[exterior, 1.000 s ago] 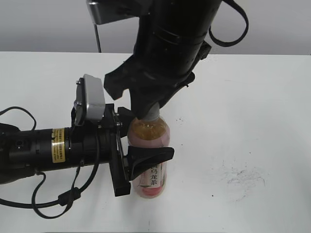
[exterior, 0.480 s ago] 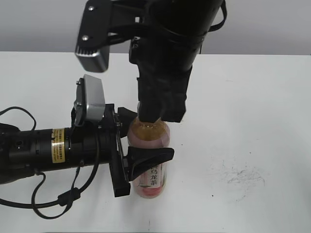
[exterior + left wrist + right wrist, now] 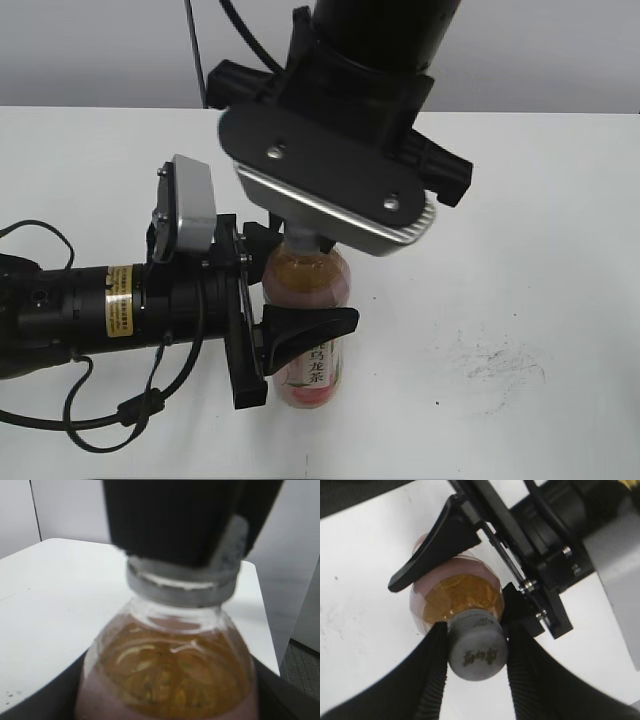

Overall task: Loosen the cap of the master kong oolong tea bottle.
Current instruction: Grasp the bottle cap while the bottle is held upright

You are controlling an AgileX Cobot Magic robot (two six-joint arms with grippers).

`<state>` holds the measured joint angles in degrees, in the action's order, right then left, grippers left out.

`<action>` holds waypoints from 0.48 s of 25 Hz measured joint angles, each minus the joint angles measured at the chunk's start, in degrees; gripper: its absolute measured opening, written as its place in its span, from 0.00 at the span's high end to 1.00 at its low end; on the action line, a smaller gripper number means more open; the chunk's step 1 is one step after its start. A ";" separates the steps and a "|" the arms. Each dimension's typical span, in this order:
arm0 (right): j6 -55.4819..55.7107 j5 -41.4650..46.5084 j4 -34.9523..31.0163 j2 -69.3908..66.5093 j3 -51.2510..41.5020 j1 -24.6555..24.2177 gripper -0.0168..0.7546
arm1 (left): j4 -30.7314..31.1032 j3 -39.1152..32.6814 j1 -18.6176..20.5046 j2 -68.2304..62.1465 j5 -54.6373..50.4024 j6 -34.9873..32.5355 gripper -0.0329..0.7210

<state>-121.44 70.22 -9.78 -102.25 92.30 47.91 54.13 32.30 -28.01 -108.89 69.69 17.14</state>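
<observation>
While my left tool (image 3: 262,290) clamps the upright tea bottle (image 3: 309,335) on the table (image 3: 520,250), my right tool (image 3: 472,652) pinches the cap (image 3: 477,652) from directly above, so twisting about the bottle's vertical axis falls to the right arm.

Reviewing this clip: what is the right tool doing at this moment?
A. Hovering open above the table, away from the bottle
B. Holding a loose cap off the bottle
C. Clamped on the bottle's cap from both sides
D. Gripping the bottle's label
C: in the right wrist view the right tool has a finger pressed on each side of the cap, which sits on the bottle.
</observation>
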 joint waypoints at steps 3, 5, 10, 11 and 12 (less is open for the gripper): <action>-7.72 0.00 0.00 0.00 0.00 0.00 0.63 | 0.00 0.00 0.00 0.00 0.00 0.00 0.36; -6.87 0.00 0.00 0.00 0.00 0.00 0.63 | 0.00 0.00 0.00 0.00 0.00 0.00 0.36; 15.94 -0.12 0.10 -0.06 0.00 0.00 0.43 | -0.26 0.00 0.00 0.00 0.00 0.37 0.36; 22.68 -0.12 0.53 -0.06 0.00 0.00 0.35 | -0.26 0.00 0.00 0.00 0.00 0.43 0.36; 29.81 -0.12 0.98 -0.06 0.00 0.00 0.28 | -0.26 0.00 0.00 0.00 0.00 0.43 0.36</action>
<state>-91.63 70.11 -8.81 -102.31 92.30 47.91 53.86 32.30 -28.01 -108.89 69.69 17.57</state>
